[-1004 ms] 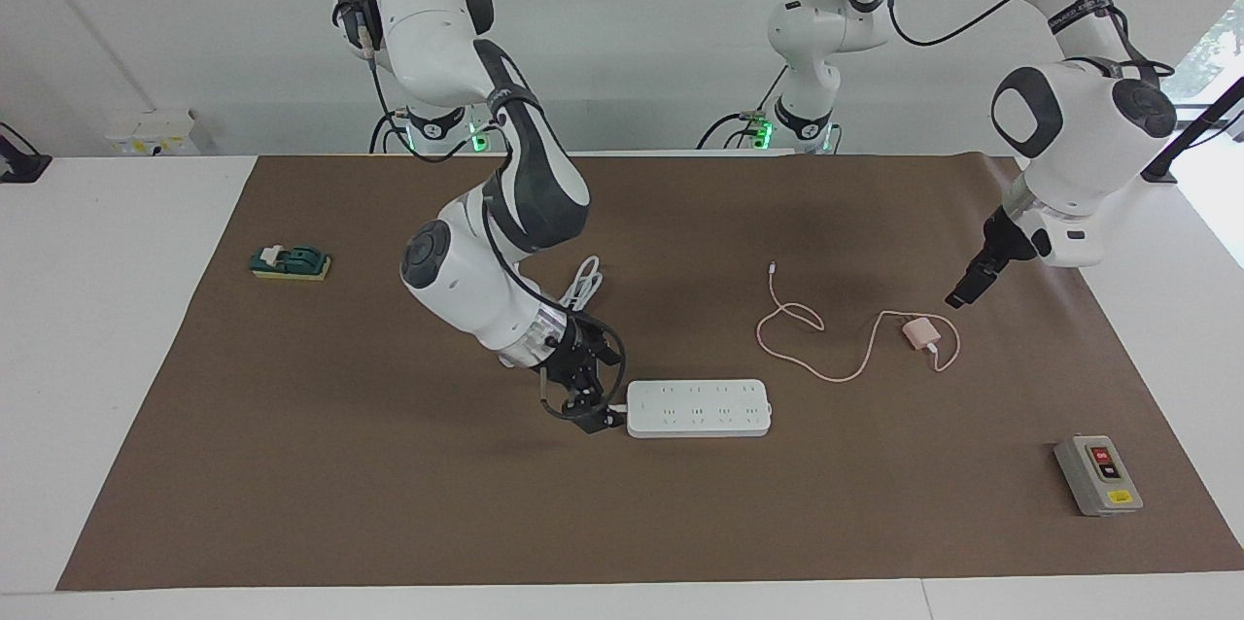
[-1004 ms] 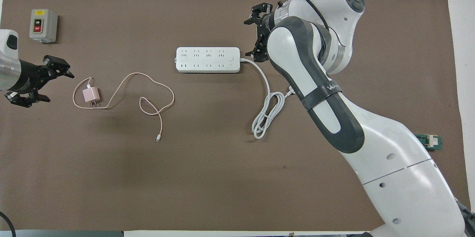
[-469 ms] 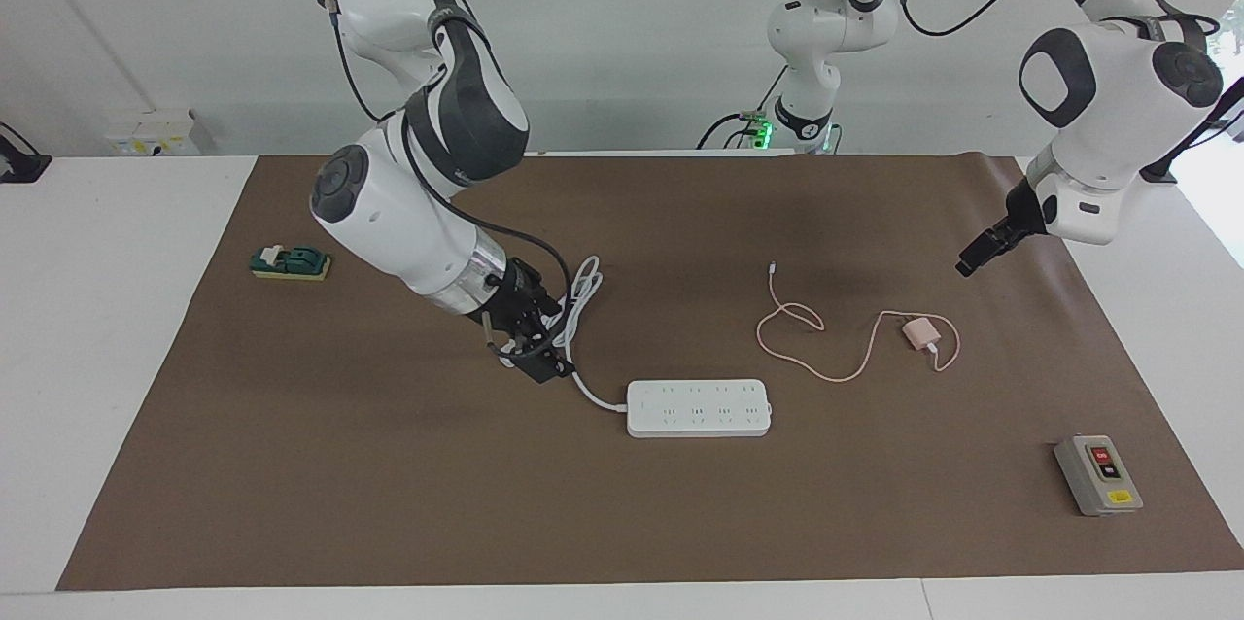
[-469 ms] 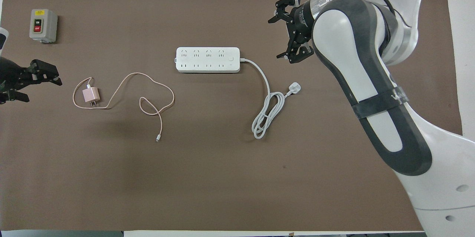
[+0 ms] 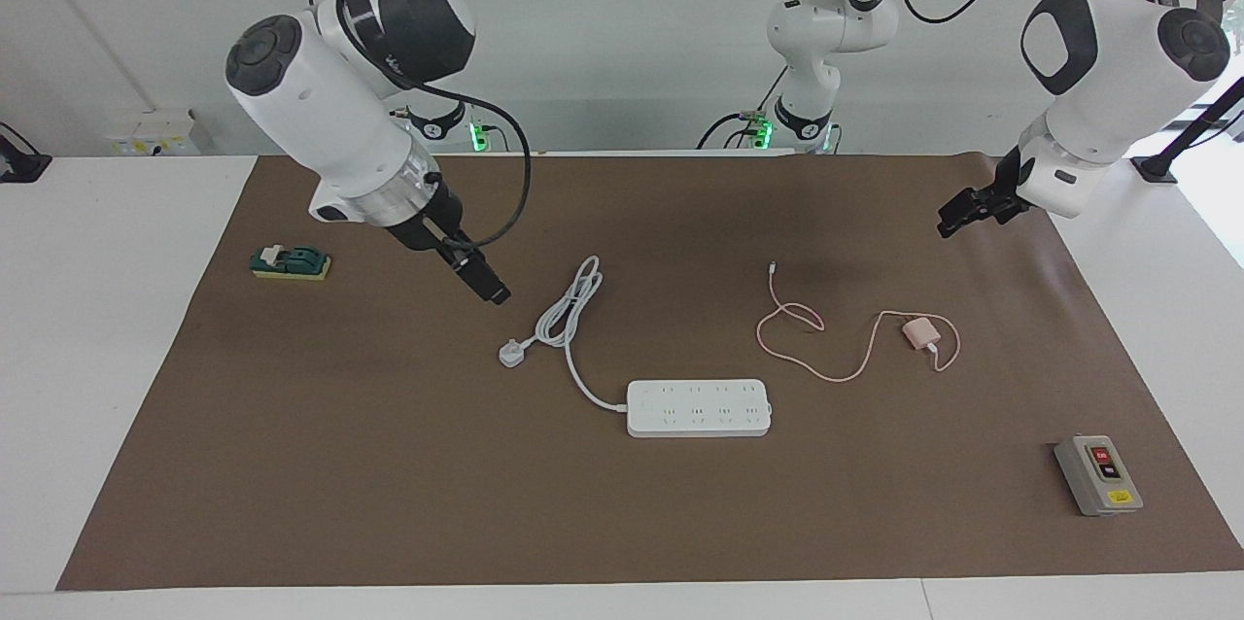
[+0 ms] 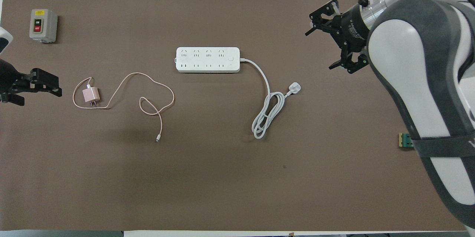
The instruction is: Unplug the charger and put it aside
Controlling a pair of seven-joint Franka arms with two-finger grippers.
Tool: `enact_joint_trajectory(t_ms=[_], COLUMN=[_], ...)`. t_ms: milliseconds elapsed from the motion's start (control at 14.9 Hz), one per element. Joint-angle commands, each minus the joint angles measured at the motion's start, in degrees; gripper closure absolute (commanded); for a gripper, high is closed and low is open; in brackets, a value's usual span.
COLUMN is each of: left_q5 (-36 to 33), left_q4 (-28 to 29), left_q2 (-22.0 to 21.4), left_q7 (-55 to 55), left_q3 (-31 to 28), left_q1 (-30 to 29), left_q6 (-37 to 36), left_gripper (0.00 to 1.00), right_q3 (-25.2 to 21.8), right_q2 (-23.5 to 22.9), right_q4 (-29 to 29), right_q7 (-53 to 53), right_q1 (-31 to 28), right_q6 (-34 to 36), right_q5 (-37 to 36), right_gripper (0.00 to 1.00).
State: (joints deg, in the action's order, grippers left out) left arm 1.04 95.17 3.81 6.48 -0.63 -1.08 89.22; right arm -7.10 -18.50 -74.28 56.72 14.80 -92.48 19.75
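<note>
- Both arms are pulling up and away since a second ago; right gripper (image 5: 494, 293) is now hanging over bare mat, clear of the power strip (image 5: 698, 408), jaws apart, holding nothing.
- Left gripper (image 5: 952, 215) is hovering, jaws spread, empty.
- Charger (image 5: 917, 333) is lying unplugged on the mat, below and forward of the left jaws, cable (image 5: 814, 343) trailing toward the strip.

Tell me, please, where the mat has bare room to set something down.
Free: the strip of mat nearest the robots, and the stretch between power strip and switch box. Crowded: around the charger with its looping cable, and the power strip's coiled cord.
</note>
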Motion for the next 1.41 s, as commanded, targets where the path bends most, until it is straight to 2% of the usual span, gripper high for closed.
enact_joint_trajectory(t_ms=[0,201,335,536,804,938,1071,1205,1339], left_q5=[-0.86,-0.86,-0.86,-0.77,-0.69,-0.69,-0.60,-0.60,-0.60], left_q4=[-1.48,5.00,5.64,5.72,5.72,5.72,5.46,5.29,5.37], left_q2=[-1.00,-5.21,-5.48,-4.78,-4.43,-3.81,-3.64,-3.37,-3.37], left_q7=[-2.26,-2.52,-2.96,-6.82,-7.01,-7.01,-6.39,-6.39,-6.39], left_q3=[0.72,2.47,2.65,2.04,1.33,2.12,3.79,3.88,3.88], left_q1=[-0.77,-1.56,-1.65,-1.91,-1.82,-2.09,-2.18,-1.39,-1.39], left_q6=[-4.04,-4.84,-3.79,1.74,2.89,3.68,4.30,4.21,4.73], left_gripper=[0.00,0.00,0.00,0.00,0.00,0.00,0.00,0.00,0.00], right_q3=[0.42,0.42,0.42,0.42,0.42,0.50,0.42,0.50,0.42], right_q2=[4.34,7.68,10.22,13.74,19.27,23.49,25.79,25.27,22.03], right_q4=[-2.89,-4.11,-6.48,-9.82,-17.28,-23.17,-26.26,-25.75,-21.38], right_q7=[-13.61,-27.93,-36.90,-46.51,-49.69,-49.69,-49.69,-49.08,-49.34], right_q1=[-3.45,-6.26,-7.49,-7.76,-8.03,-8.38,-8.64,-9.34,-9.70], right_q6=[3.60,7.74,7.75,7.75,4.77,2.23,0.99,0.03,1.14], right_q5=[-3.13,-7.43,-11.21,-16.84,-19.40,-19.40,-19.40,-19.40,-19.49], right_gripper=[0.00,0.00,0.00,0.00,0.00,0.00,0.00,0.00,0.00])
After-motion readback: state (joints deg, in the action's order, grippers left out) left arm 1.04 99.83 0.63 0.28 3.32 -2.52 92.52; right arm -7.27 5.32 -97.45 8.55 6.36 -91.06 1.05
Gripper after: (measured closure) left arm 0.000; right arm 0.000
